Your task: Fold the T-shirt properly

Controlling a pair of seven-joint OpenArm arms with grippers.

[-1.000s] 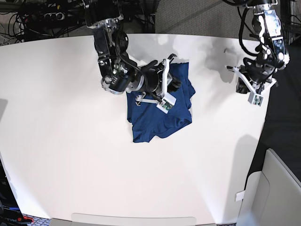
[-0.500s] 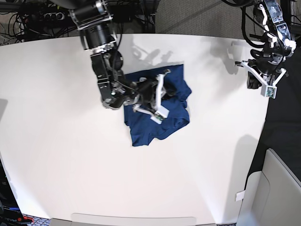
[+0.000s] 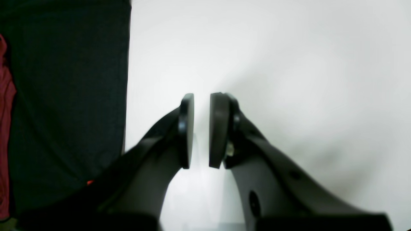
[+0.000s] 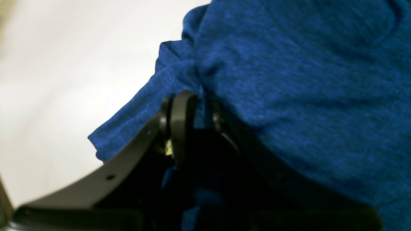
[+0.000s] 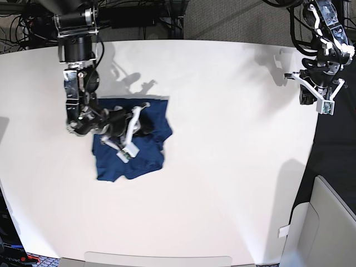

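The dark blue T-shirt lies bunched in a rough rectangle on the left half of the white table. My right gripper sits on top of it. In the right wrist view the right gripper is shut on a fold of the T-shirt; one finger shows and the cloth covers the other. My left gripper hovers at the table's far right edge. In the left wrist view the left gripper is shut to a narrow gap and holds nothing.
In the left wrist view a black cloth and a strip of red cloth lie beyond the table's edge. A grey bin stands at the lower right. Cables run behind the table's far edge.
My right gripper has dragged the T-shirt well to the left across the table, still gripping it. My left gripper has drifted slightly up and right toward the table edge.
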